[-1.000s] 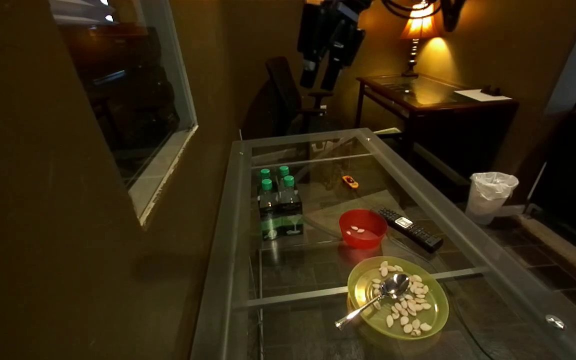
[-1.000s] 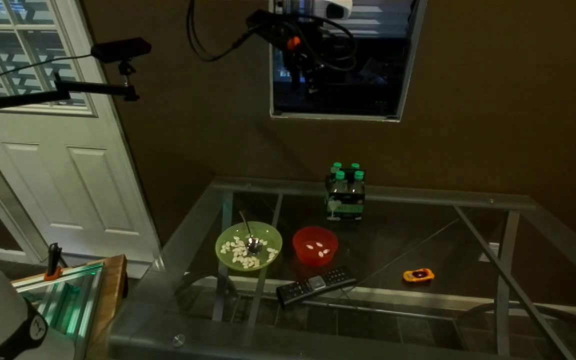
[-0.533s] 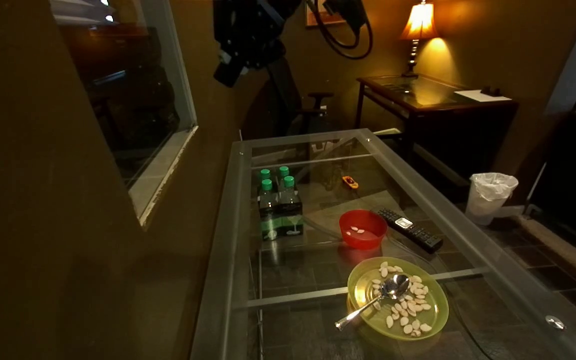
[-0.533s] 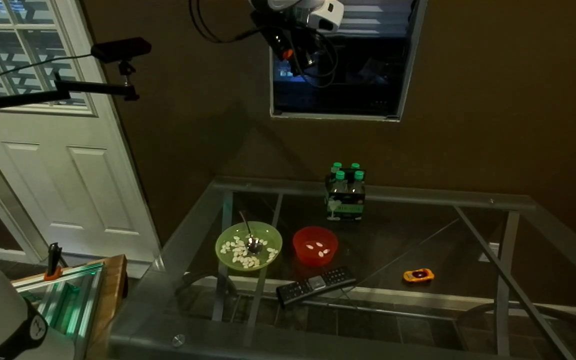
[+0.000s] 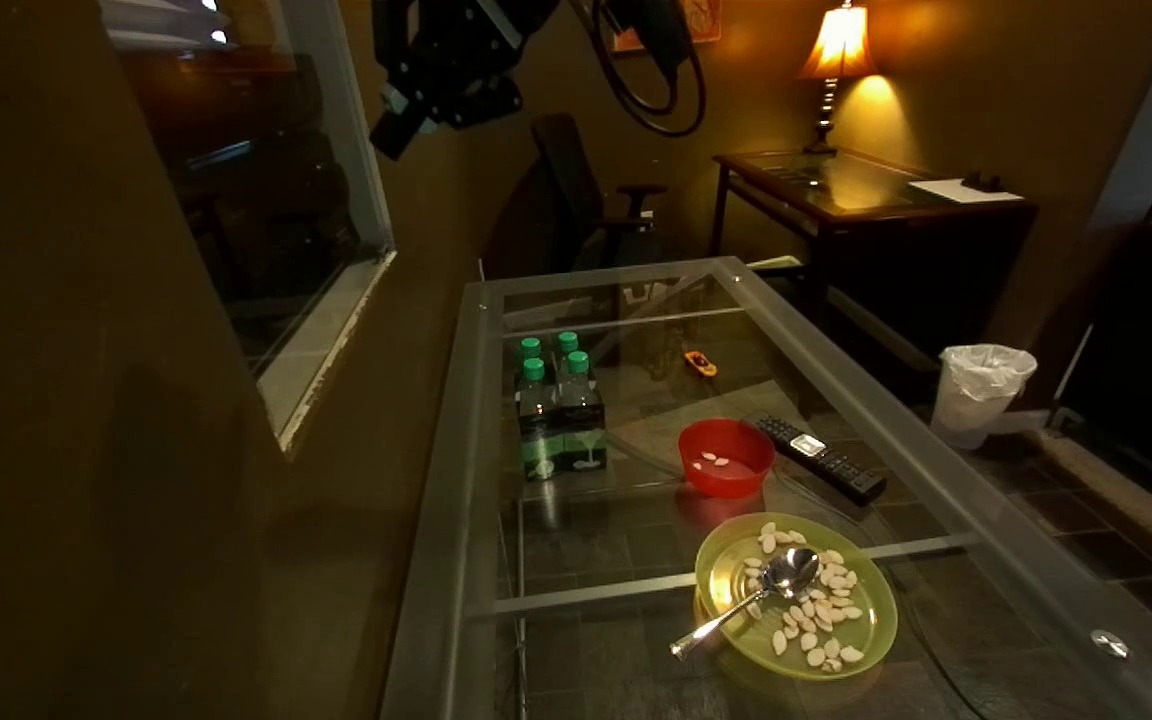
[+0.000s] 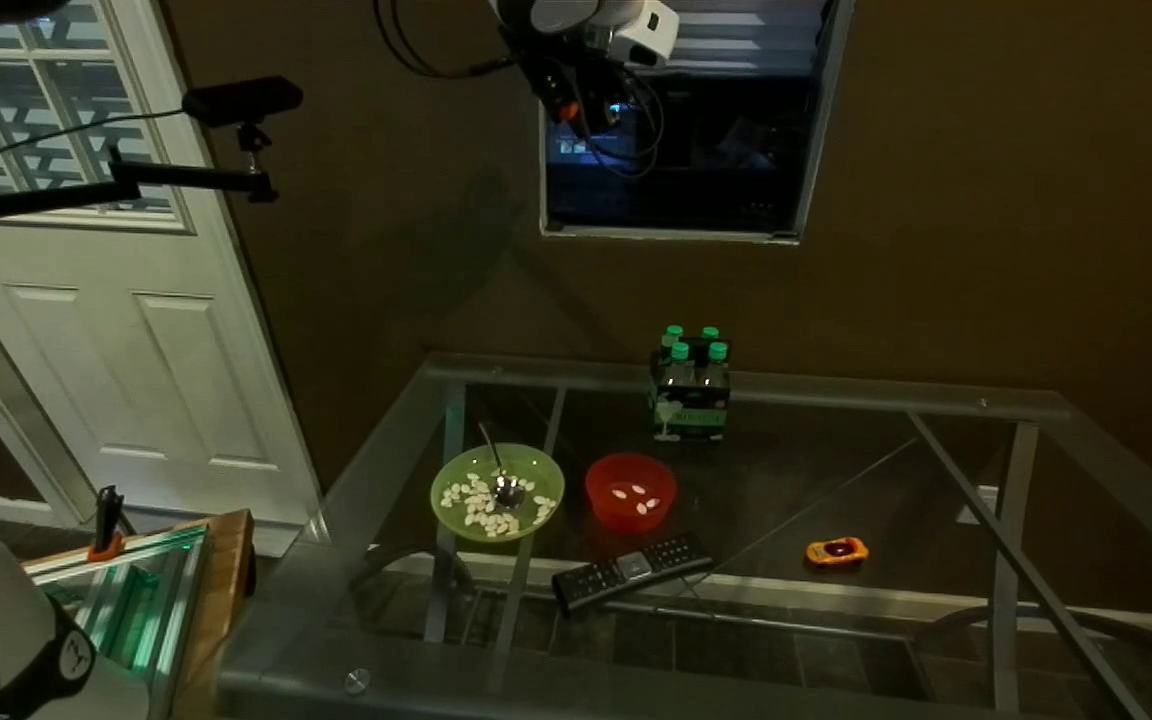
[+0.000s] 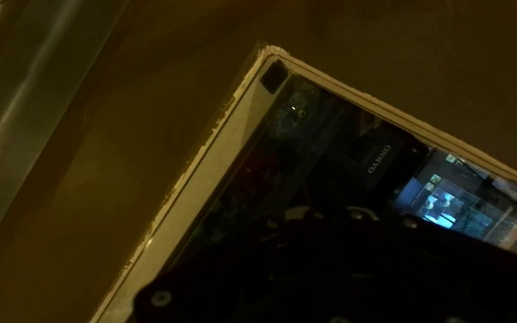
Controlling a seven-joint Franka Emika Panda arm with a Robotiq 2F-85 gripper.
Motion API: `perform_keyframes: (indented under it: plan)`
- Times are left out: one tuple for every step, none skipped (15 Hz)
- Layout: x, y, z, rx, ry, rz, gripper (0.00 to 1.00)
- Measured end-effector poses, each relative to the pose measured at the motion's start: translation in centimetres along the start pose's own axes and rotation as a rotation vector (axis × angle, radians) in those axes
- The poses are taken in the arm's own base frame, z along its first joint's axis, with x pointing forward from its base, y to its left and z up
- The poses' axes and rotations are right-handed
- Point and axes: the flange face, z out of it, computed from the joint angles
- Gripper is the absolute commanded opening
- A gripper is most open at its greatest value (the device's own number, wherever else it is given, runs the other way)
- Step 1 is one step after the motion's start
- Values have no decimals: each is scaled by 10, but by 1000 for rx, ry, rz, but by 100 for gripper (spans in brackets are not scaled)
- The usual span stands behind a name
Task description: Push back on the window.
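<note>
My gripper (image 5: 394,132), clenched on nothing, is tilted toward the window (image 6: 721,140), likely so I can push it with one firm blunt end

1. Exterior view: window (image 6: 726,130) set in wall (image 6: 986,180), above and behind counter (image 6: 836,388).
2. On counter, same view: plate (image 6: 534,463) left, bowl (image 6: 626,522) just right of it, toy car (image 6: 837,551) farther right.
3. Bottle carton (image 6: 691,402) behind bowl, near wall.
4. Remote (image 6: 631,572) before bowl.
5. Spoon (image 6: 508,489) and seeds (image 6: 489,518) in plate; seeds also in bowl.
</note>
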Motion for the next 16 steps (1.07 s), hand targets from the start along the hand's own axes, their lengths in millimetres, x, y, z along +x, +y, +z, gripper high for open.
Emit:
perform_keyframes:
  plan:
    - [1, -6, 3, 35, 28, -7, 0]
    - [2, -12, 6, 69, 60, -21, 0]
    - [3, -19, 8, 104, 96, -32, 0]
    - [3, -25, 11, 137, 132, -43, 0]
    - [3, -30, 13, 171, 168, -53, 0]
    - [3, -34, 15, 206, 200, -60, 0]
    - [3, -36, 19, 245, 226, -64, 0]
    - [2, -38, 23, 288, 246, -67, 0]
    - [1, -38, 26, 332, 260, -68, 0]
    - [0, -39, 30, 374, 275, -78, 0]
    - [0, -38, 32, 410, 290, -87, 0]
    - [1, -37, 34, 444, 306, -92, 0]
    - [1, -36, 36, 477, 320, -92, 0]
    - [2, -33, 39, 506, 327, -90, 0]
    - [2, -31, 42, 535, 328, -83, 0]
    - [1, -29, 44, 564, 323, -72, 0]
